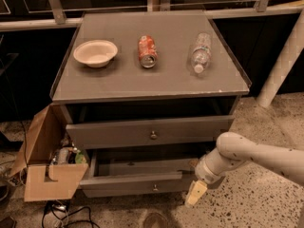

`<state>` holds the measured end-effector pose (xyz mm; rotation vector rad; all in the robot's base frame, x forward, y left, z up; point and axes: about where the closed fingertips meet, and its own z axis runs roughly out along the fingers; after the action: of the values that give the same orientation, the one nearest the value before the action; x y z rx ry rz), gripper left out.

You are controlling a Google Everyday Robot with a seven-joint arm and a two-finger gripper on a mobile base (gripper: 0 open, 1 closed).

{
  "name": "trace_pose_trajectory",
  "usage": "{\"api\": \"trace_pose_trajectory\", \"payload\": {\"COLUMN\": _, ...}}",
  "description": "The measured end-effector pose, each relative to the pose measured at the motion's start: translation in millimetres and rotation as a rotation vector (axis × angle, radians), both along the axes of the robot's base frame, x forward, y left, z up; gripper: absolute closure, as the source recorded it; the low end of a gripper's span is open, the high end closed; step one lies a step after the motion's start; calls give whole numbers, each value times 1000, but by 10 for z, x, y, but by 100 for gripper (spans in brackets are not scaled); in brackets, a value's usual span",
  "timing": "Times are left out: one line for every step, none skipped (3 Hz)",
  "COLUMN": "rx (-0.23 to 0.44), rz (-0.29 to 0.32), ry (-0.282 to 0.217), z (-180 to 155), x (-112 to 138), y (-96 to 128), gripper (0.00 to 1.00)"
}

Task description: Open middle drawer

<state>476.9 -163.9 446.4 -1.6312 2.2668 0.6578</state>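
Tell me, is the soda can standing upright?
No, the soda can lies on its side; the gripper hangs near the floor beside the cabinet.

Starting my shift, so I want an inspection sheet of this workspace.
Surface: grey cabinet top, three items on it.
Job's things: middle drawer partly pulled out; top drawer also out.
Clutter: bowl upright; can and bottle lying down.
Gripper: gripper low, beside middle drawer's right end.
Cables: cables on floor, lower left.
Surroundings: open cardboard box at left; white post at right.
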Motion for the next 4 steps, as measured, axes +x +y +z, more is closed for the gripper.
{"api": "trace_pose_trajectory", "payload": {"rx": -5, "rz": 8, "ry": 23, "z": -156, "x": -64, "y": 79, "gripper": 0}}
{"api": "trace_pose_trajectory", "payload": {"rx": 2, "rz": 4, "ry": 65, "z": -343, "x": -265, "y": 122, "gripper": 0}}
{"api": "trace_pose_trajectory", "payload": {"rx": 2, "rz": 4, "ry": 65, "z": -298, "x": -265, "y": 123, "gripper": 0}}
{"api": "trace_pose_trajectory", "payload": {"rx": 2, "rz": 4, "ry": 65, "z": -263, "x": -266, "y": 122, "gripper": 0}}
